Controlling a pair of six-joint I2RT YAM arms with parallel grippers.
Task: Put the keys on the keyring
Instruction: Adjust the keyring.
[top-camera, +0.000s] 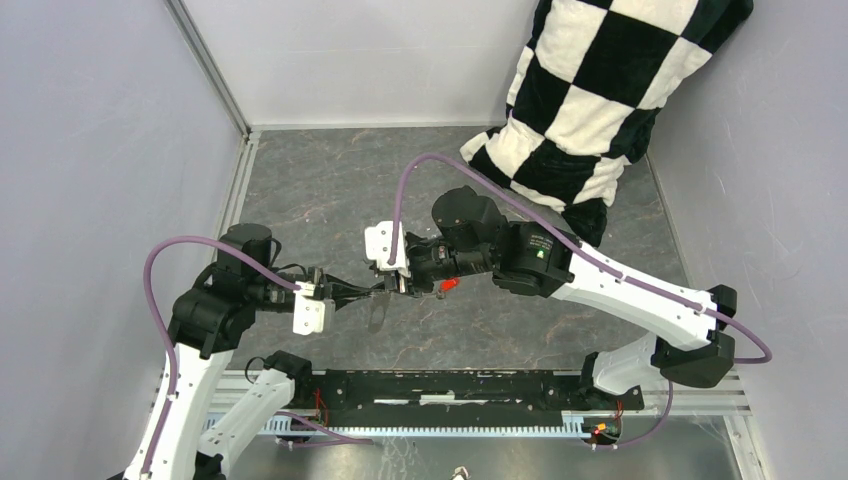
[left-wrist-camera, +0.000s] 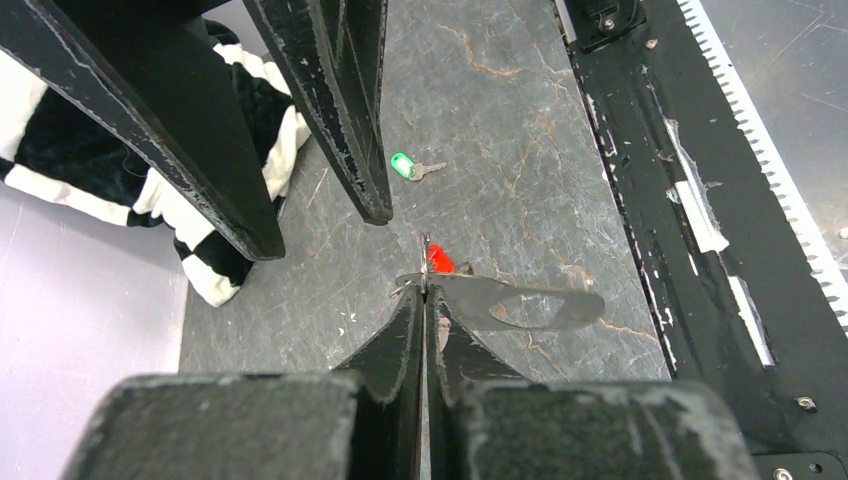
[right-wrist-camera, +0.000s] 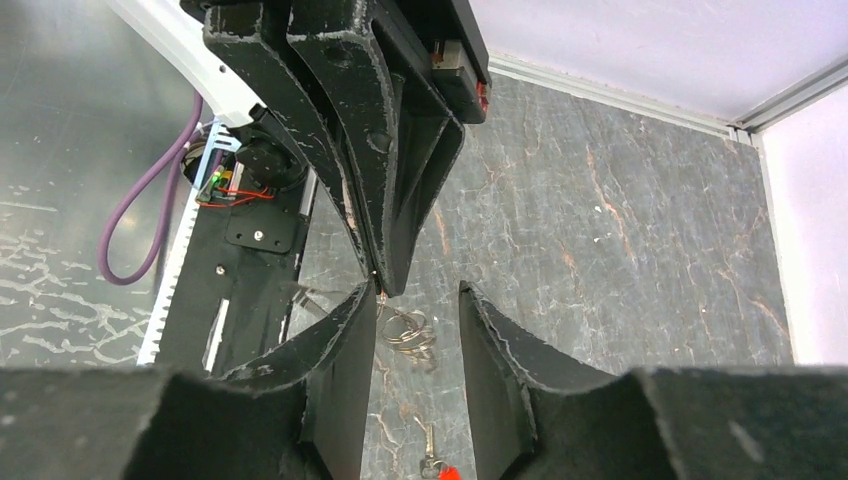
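My left gripper (left-wrist-camera: 425, 292) is shut on the small ring of the keyring (left-wrist-camera: 560, 308), and its grey oval loop sticks out to the right. In the top view the keyring (top-camera: 377, 313) hangs from the left gripper (top-camera: 366, 291) above the table. My right gripper (right-wrist-camera: 415, 322) is open and empty, its fingers still short of the small rings (right-wrist-camera: 405, 332) and the left gripper's tips (right-wrist-camera: 388, 282). The red key (right-wrist-camera: 432, 462) lies just below, apart from the rings; it also shows in the left wrist view (left-wrist-camera: 438, 260) and the top view (top-camera: 448, 284). The green key (left-wrist-camera: 405, 166) lies on the table beyond.
A black-and-white checkered cloth (top-camera: 590, 90) lies at the back right of the grey marbled table (top-camera: 320, 180). A black rail (top-camera: 450, 385) runs along the near edge. White walls close in the left, back and right sides.
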